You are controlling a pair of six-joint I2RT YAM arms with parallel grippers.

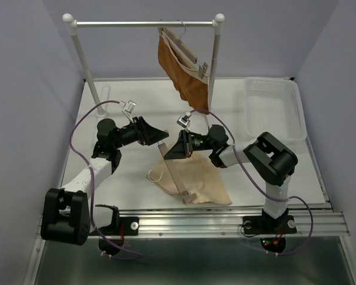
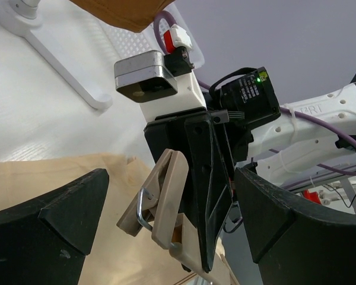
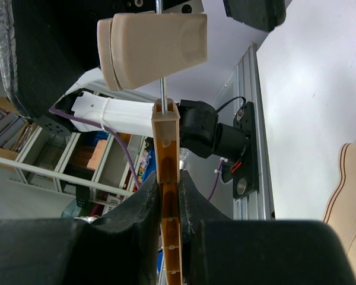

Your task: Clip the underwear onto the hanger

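Between its closed fingers the right hand (image 3: 166, 193) pinches the hanger (image 3: 166, 136) by its wooden bar, which looks stiff and light, so the hold seems sound. The left hand (image 2: 172, 199) hangs open around one clip (image 2: 160, 199), apparently touching nothing. The underwear (image 1: 204, 185) lies on the table (image 1: 130, 184) below, thin and limp, best pinched at an edge. Whether any fabric sits in a clip is hidden.

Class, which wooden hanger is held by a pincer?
The hanger over the underwear, clamped by the right pincer; the other hanger hangs on the rail, carrying a brown garment.
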